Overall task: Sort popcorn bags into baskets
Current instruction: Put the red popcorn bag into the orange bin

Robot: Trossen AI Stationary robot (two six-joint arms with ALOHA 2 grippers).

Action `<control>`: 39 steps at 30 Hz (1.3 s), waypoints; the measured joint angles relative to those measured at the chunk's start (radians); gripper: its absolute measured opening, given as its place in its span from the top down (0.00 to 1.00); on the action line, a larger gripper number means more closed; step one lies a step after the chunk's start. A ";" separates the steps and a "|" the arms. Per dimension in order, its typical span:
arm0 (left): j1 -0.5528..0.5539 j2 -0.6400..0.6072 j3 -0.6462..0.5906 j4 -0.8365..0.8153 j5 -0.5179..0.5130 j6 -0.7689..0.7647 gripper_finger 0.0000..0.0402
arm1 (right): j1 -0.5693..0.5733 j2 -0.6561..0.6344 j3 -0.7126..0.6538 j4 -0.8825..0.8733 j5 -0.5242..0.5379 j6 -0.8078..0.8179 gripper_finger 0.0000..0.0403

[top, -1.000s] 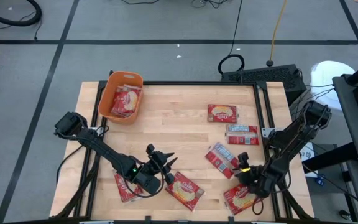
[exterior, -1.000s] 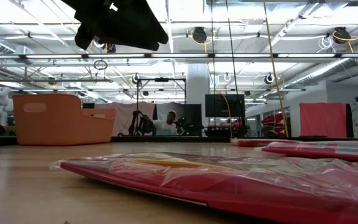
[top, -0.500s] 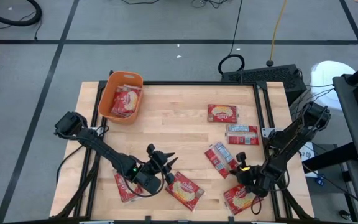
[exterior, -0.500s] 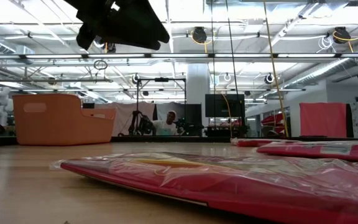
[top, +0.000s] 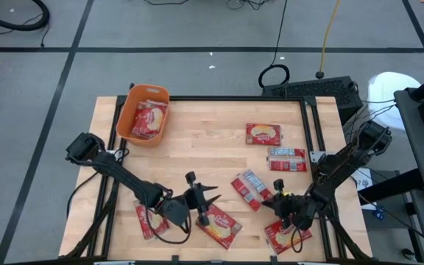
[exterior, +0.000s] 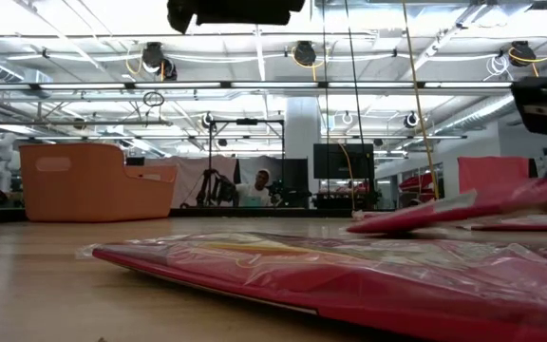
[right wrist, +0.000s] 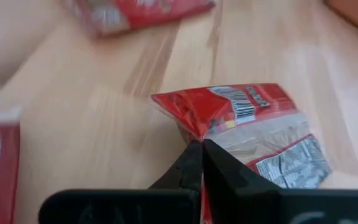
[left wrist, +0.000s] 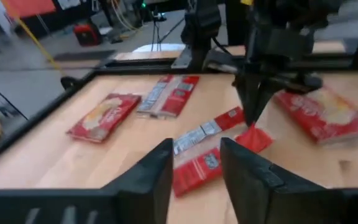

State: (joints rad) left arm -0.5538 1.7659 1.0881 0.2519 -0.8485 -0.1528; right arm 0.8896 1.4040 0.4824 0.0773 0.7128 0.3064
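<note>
The held popcorn bag point(top: 246, 187) shows its silver-grey and red side near the table's middle, toward the near edge. My right gripper point(top: 276, 197) is shut on its right end. My left gripper point(top: 207, 199) is open, raised off the table just left of that bag, its fingers point(left wrist: 156, 176) pointing toward it. Loose bags lie flat on the table: two toward the far right point(top: 263, 134) point(top: 287, 159), one under the right arm point(top: 285, 235), two near the left arm point(top: 218, 224) point(top: 147, 219). The orange basket point(top: 133, 105) at the far left holds red bags point(top: 149, 119). My right gripper pinches the bag's red corner point(right wrist: 191, 127) between its two shut fingers, which point down from above point(left wrist: 253, 102). That end is lifted off the table and crumpled at the pinch. The bag tilts, with its other end point(left wrist: 185, 174) still on the wood.
A black frame rail point(top: 311, 129) runs along the table's right and far sides. Bare wood point(top: 205, 147) lies between the basket and the bags. A person point(exterior: 259, 190) sits in the room beyond the table's far edge.
My right gripper has moved toward the table's left with the bag in its hold, dragging it leftward and tipping its held end up off the table. My left gripper has moved toward the table's right, closer to that bag.
</note>
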 joint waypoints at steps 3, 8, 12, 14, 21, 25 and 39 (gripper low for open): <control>-0.001 0.037 0.000 0.047 -0.008 0.050 0.54 | -0.032 0.000 0.000 0.081 0.025 -0.047 1.00; 0.012 0.132 0.000 0.168 -0.008 0.118 0.35 | -0.101 -0.001 0.001 0.215 0.051 -0.126 1.00; 0.016 0.216 0.000 0.272 0.003 0.210 0.28 | -0.157 -0.001 0.001 0.322 0.051 -0.166 1.00; 0.016 0.248 0.000 0.304 0.006 0.251 0.28 | -0.184 -0.001 0.001 0.375 0.050 -0.186 1.00; 0.046 0.318 0.000 0.361 -0.008 0.284 0.32 | -0.270 -0.001 0.001 0.538 0.046 -0.240 1.00; 0.088 0.341 0.000 0.360 -0.052 0.272 0.33 | -0.309 -0.001 0.001 0.580 0.042 -0.248 1.00; 0.202 0.344 0.000 0.321 0.052 0.130 0.58 | -0.383 -0.001 0.001 0.618 -0.038 -0.216 1.00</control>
State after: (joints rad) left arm -0.3516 2.1098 1.0882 0.5726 -0.7964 -0.0227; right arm 0.5062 1.4029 0.4835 0.6956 0.6751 0.0901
